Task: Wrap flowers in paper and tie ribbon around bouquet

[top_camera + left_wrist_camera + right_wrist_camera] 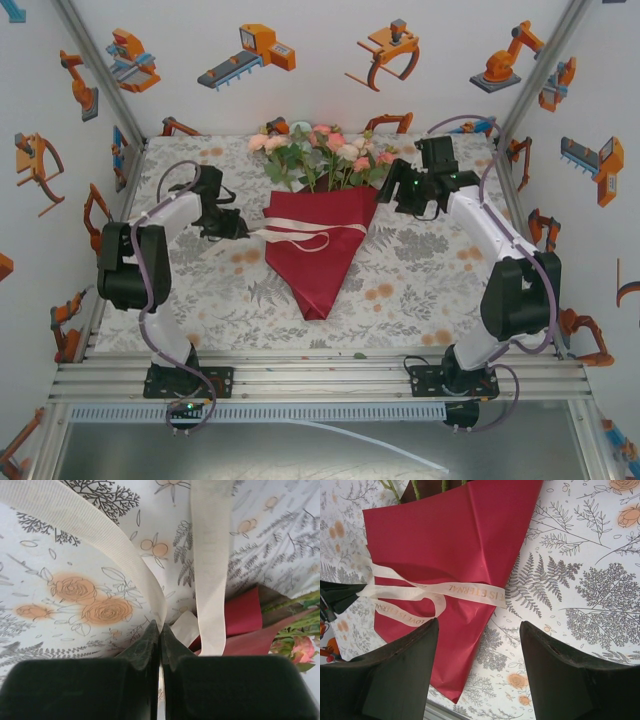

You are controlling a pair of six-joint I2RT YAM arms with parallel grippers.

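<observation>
Crimson paper point(318, 262), cream gold-lettered ribbon point(300, 226), pink-peach flowers point(325, 150), grey-leaf orange-dot tablecloth point(420, 270)

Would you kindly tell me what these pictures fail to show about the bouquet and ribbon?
- Right wrist: blooms of the flowers, cut off by the top edge.
- Left wrist: part of the ribbon, hidden between the closed fingers of the left gripper.
- Top external: whether the ribbon is knotted; too small.

In the top view the paper point(320, 255) lies mid-frame on the table point(430, 285), its tip toward the bottom. The flowers point(320, 150) stick out of its upper edge. The ribbon point(305, 232) crosses the paper, reaching the left gripper point(245, 230) at its left. The right gripper point(390, 185) sits at its upper right.
</observation>
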